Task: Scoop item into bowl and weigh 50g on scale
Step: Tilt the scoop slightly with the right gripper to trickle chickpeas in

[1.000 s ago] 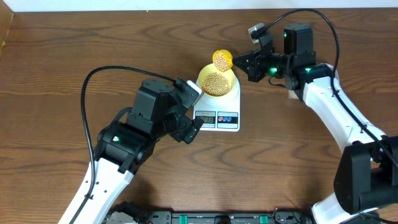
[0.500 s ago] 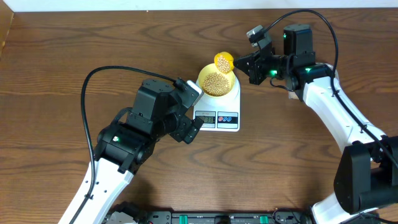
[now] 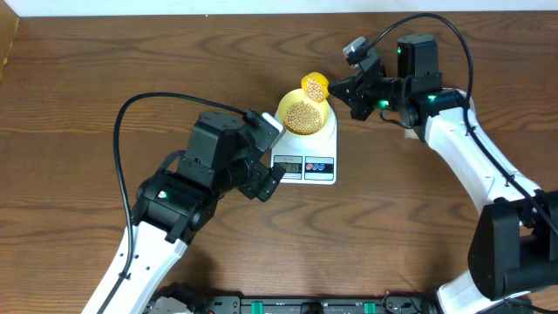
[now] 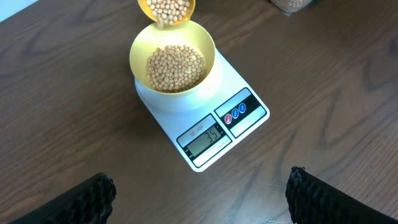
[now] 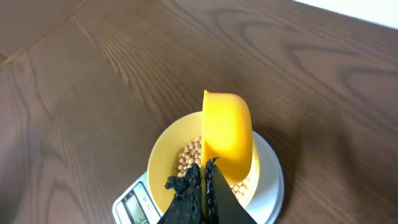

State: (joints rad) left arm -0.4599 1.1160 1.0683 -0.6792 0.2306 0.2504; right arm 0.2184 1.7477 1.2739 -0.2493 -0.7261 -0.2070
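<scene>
Now R gripper (image 5: 205, 173) pinches scoop (image 5: 227, 134) over bowl (image 5: 166, 142); L gripper (image 4: 199, 182) spread wide, empty.

Beans (image 4: 175, 65) in bowl (image 4: 139, 51) atop scale (image 4: 241, 76)

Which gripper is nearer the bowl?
Right. The right gripper, shut on the scoop, sits by the rim of the bowl; the left gripper hangs open beyond the scale's display end.

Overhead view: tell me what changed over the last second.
The right gripper rolled its wrist a little further, shifting the yellow scoop it stays shut on slightly toward the pale-yellow bowl, tipped over it. The bowl, the soybeans and the scale stayed put. The left gripper stayed open, holding nothing.
</scene>
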